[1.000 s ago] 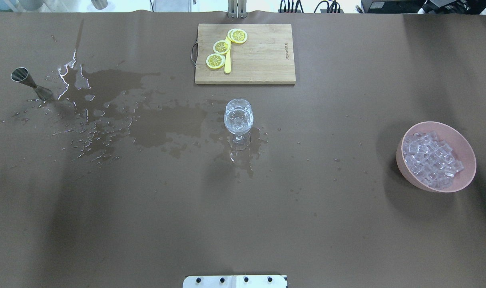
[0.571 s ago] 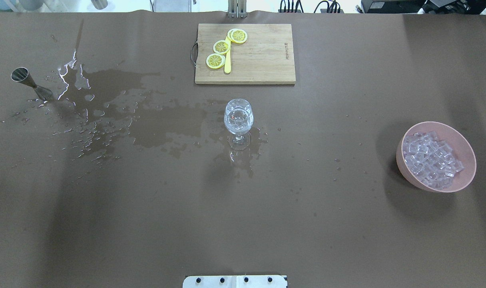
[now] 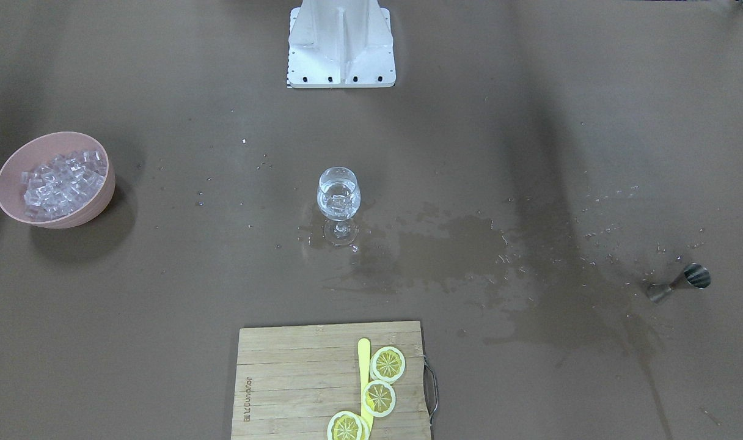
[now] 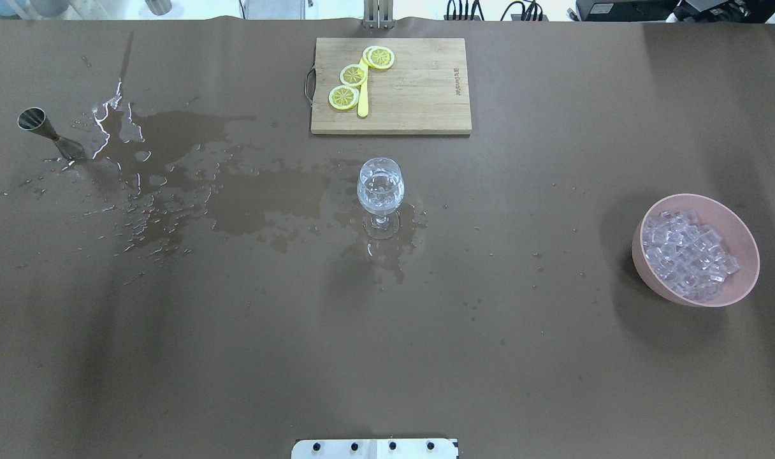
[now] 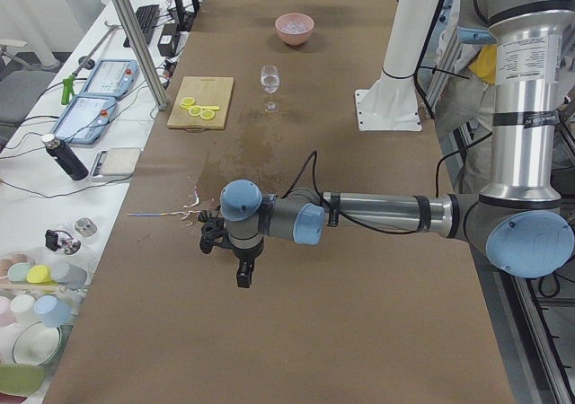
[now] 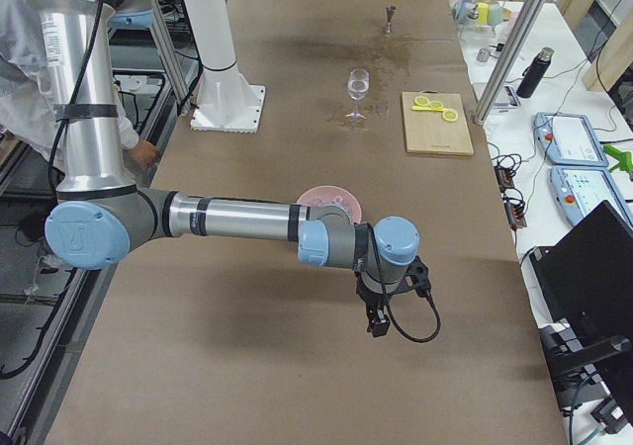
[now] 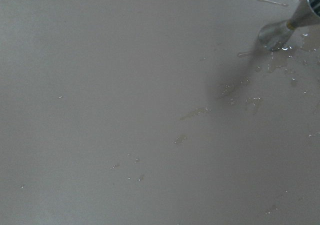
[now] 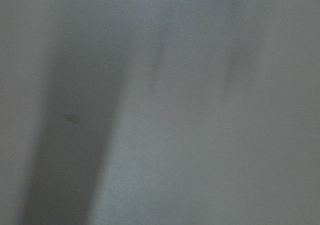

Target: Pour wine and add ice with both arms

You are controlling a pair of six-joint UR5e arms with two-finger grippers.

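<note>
A stemmed wine glass [image 4: 380,188] stands mid-table and holds clear cubes and a little clear wine [image 3: 338,205]. Ice [image 4: 687,255] fills a pink bowl [image 4: 739,224] at the right of the overhead view. Neither gripper shows in the overhead or front views. In the left side view my left gripper [image 5: 244,274] hangs low over the near table end, far from the glass [image 5: 269,79]. In the right side view my right gripper [image 6: 376,321] hangs just past the bowl [image 6: 336,198]. I cannot tell whether either is open or shut.
A metal jigger [image 4: 50,132] stands at the overhead view's far left amid a wide spill [image 4: 190,172] that reaches the glass. Behind the glass, a wooden cutting board [image 4: 419,95] carries lemon slices [image 4: 353,75] and a yellow knife. The white pedestal base [image 3: 341,49] is on the robot's side.
</note>
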